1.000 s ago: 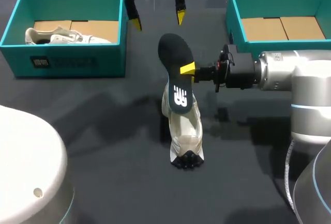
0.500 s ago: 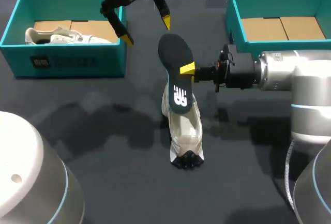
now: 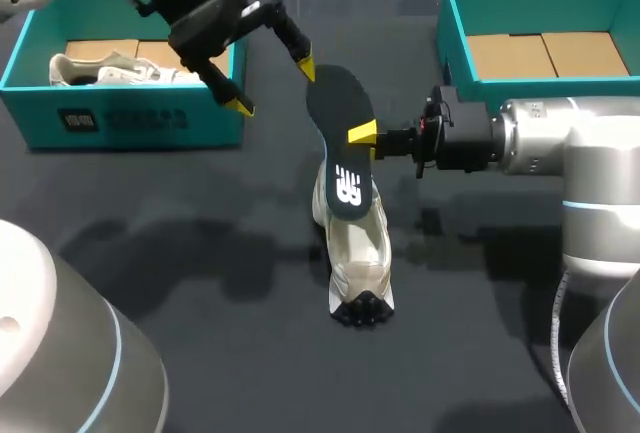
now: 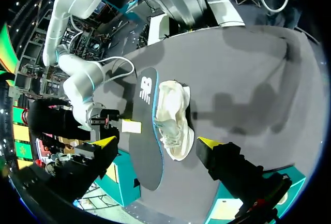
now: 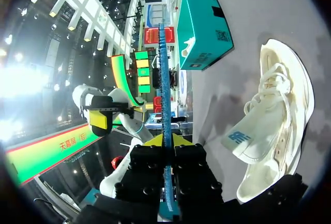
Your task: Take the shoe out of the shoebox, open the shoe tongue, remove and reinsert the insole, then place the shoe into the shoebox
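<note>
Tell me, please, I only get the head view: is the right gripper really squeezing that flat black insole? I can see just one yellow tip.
Observer: Yes. In the right wrist view the flat black insole runs edge-on through the right gripper, with a yellow tip pressed against each of its two faces.
Operator: Is the insole black all over?
Observer: Not its thin edge. Seen edge-on from that wrist camera, the rim is blue along the whole length that shows.
</note>
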Controlling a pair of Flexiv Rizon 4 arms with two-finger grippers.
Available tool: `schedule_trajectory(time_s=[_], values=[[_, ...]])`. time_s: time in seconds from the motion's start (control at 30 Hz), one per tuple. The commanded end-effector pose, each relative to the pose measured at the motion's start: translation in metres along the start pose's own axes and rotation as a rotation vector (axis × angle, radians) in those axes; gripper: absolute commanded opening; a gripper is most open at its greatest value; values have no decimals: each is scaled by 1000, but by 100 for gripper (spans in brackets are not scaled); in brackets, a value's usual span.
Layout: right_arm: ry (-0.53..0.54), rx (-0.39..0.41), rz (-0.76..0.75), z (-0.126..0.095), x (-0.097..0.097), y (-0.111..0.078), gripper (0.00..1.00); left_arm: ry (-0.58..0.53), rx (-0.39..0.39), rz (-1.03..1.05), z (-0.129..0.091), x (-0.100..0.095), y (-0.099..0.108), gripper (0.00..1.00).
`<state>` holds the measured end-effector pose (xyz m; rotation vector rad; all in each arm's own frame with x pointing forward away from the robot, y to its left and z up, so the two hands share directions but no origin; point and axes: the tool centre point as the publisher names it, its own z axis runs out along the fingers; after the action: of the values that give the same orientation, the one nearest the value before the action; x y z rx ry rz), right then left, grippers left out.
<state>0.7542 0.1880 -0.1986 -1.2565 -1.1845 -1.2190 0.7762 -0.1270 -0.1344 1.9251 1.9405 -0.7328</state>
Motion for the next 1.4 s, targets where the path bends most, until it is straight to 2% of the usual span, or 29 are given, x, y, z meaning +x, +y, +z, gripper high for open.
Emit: schedule_trajectory(time_s=[0.03, 0.17, 0.23, 0.67, 0.73, 0.93, 1.13, 1.23, 1.27, 1.4], values=[[-1, -1, 0, 0, 0, -1, 0, -419, -90, 38, 7, 19, -14, 100], [-1, -1, 0, 0, 0, -1, 0, -520, -116, 51, 12, 26, -14, 100], [-1, -1, 0, 0, 0, -1, 0, -575, -93, 88, 11, 30, -14, 100], [-1, -1, 0, 0, 0, -1, 0, -575, -93, 88, 11, 30, -14, 100], [-1, -1, 0, 0, 0, -1, 0, -626, -40, 91, 23, 30, -12, 100], [-1, -1, 0, 0, 0, -1, 0, -714, -110, 50, 42, 32, 1, 100], [-1, -1, 0, 0, 0, -1, 0, -777, -117, 45, 47, 29, 2, 100], [-1, -1, 0, 0, 0, -1, 0, -761, -132, 43, 46, 21, 2, 100], [-1, -1, 0, 0, 0, -1, 0, -748, -193, 47, 43, 19, 2, 100], [-1, -1, 0, 0, 0, -1, 0, -748, -193, 47, 43, 19, 2, 100]])
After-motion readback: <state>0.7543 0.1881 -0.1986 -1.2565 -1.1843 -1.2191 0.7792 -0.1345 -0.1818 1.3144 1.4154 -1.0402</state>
